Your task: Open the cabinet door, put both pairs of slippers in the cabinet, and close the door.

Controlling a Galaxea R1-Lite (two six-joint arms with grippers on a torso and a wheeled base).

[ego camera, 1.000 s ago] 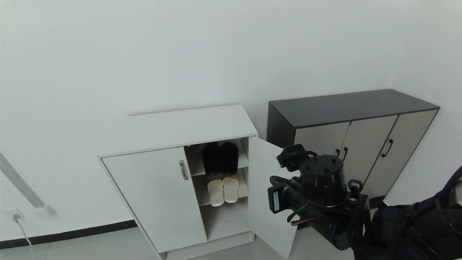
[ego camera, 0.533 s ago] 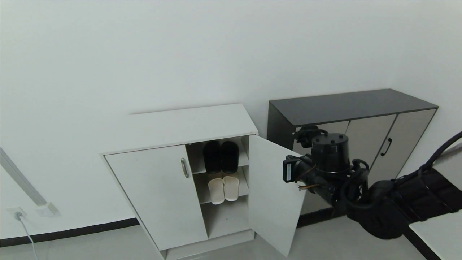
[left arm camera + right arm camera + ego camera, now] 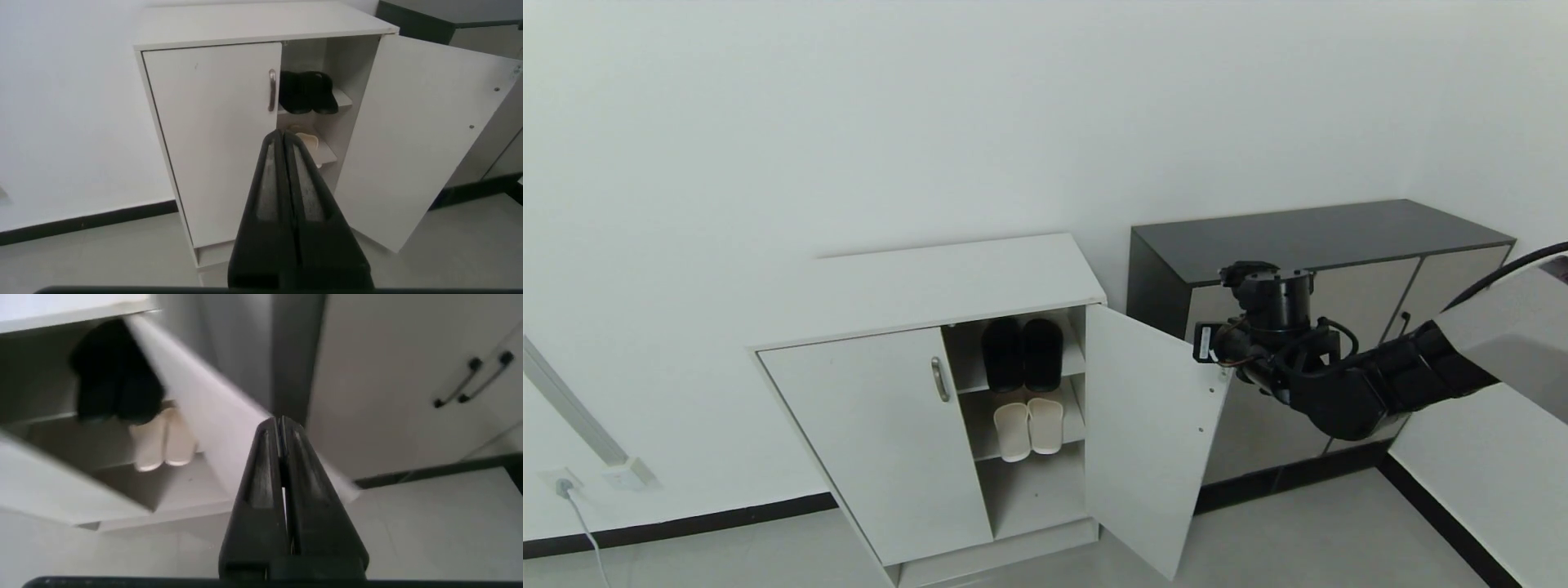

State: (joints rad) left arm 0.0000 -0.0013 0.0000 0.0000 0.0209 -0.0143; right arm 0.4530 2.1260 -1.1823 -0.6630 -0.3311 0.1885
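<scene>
Nearby, dark cabinet [image 3: 1307,237] just beside open white door [image 3: 1152,425]; both arms' jaws closed, empty.

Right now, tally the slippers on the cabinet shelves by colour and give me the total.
Black slippers: 2
White slippers: 2
Total: 4

Home-like entry room: white shoe cabinet [image 3: 947,286] holding pale slippers [image 3: 1029,429], dark sideboard [image 3: 1307,233], wall socket [image 3: 560,487].
</scene>
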